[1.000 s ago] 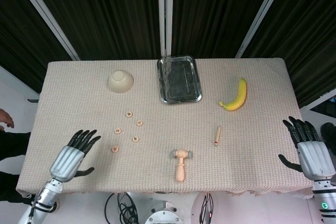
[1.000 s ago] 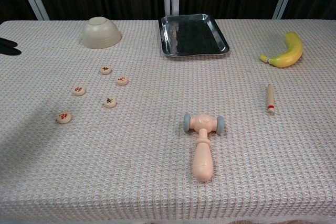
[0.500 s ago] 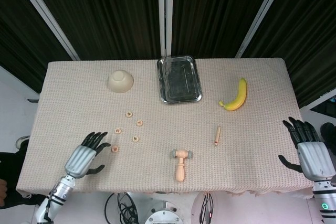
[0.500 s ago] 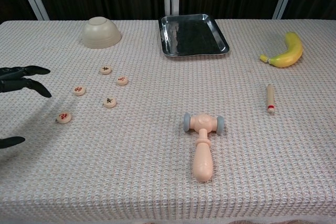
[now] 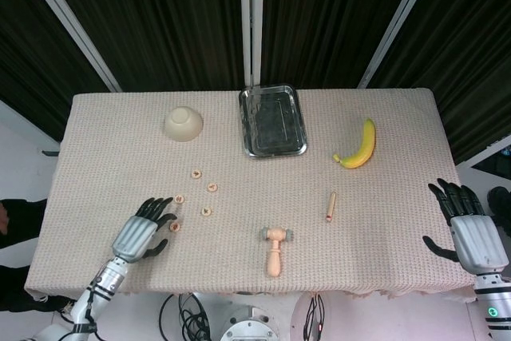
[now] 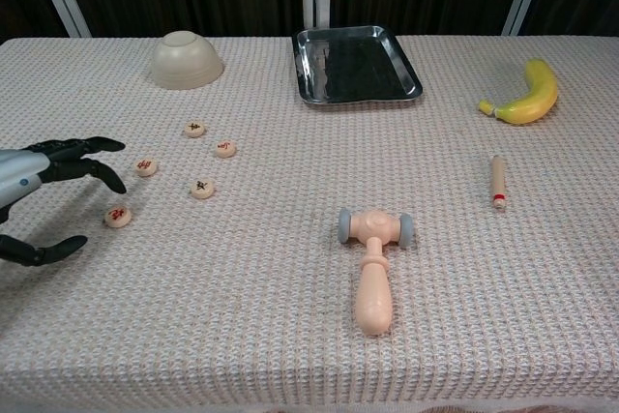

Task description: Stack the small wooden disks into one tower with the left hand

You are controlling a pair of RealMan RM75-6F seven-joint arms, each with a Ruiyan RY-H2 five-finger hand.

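Wooden disks (image 6: 118, 217) look light, stiff, flat on surface (image 6: 290, 336): pinch edges. Left hand (image 6: 34, 195) fingers spread, empty, beside nearest disk.

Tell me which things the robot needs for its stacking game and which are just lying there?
Needed:
- five small wooden disks, lying apart, none stacked yet
- left robot hand, open, reaching toward the nearest disk

Just lying there:
- upturned bowl
- metal tray
- banana
- toy wooden hammer
- small wooden peg
- right robot hand, open at the table edge
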